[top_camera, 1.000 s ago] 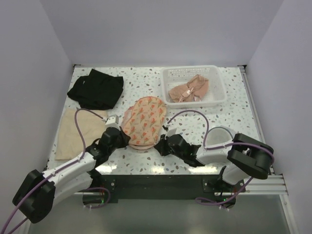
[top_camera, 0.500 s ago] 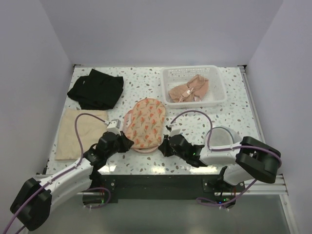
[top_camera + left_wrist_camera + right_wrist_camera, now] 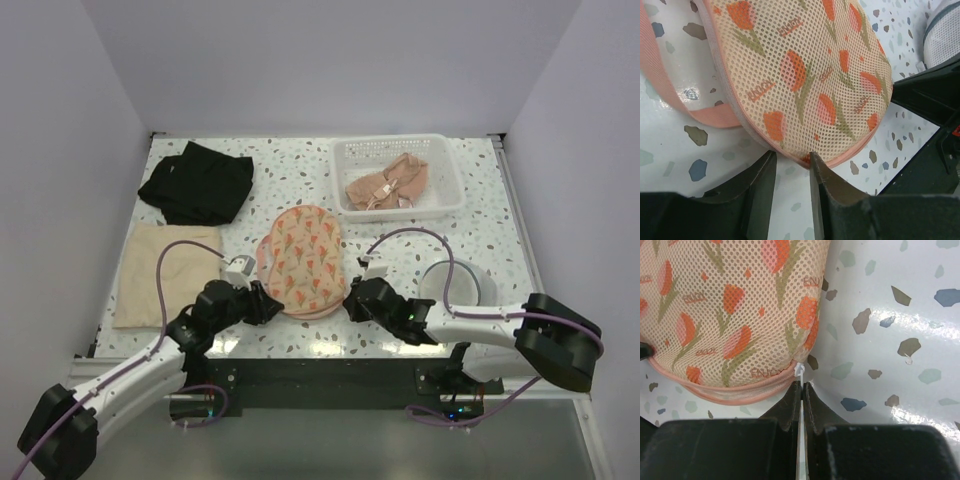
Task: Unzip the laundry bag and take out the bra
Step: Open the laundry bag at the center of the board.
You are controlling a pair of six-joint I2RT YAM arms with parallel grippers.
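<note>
At the near edge of the speckled white desk [image 3: 290, 170], the left fingers [image 3: 760, 185] are held a little apart, with the rim of the peach mesh laundry bag with orange flowers [image 3: 303, 260] at their tips. The right fingers [image 3: 815, 410] are pressed shut on the small white zip pull [image 3: 800, 371]. The bag is laid in the middle of the desk. Farther back, a black cloth [image 3: 197, 180] is seen on the left and a white plastic basket [image 3: 455, 185] on the right.

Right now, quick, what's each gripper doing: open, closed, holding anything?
Left gripper: open, at the edge of the peach tulip-print mesh laundry bag, gripping nothing.
Right gripper: shut on the bag's small white zipper pull.
</note>
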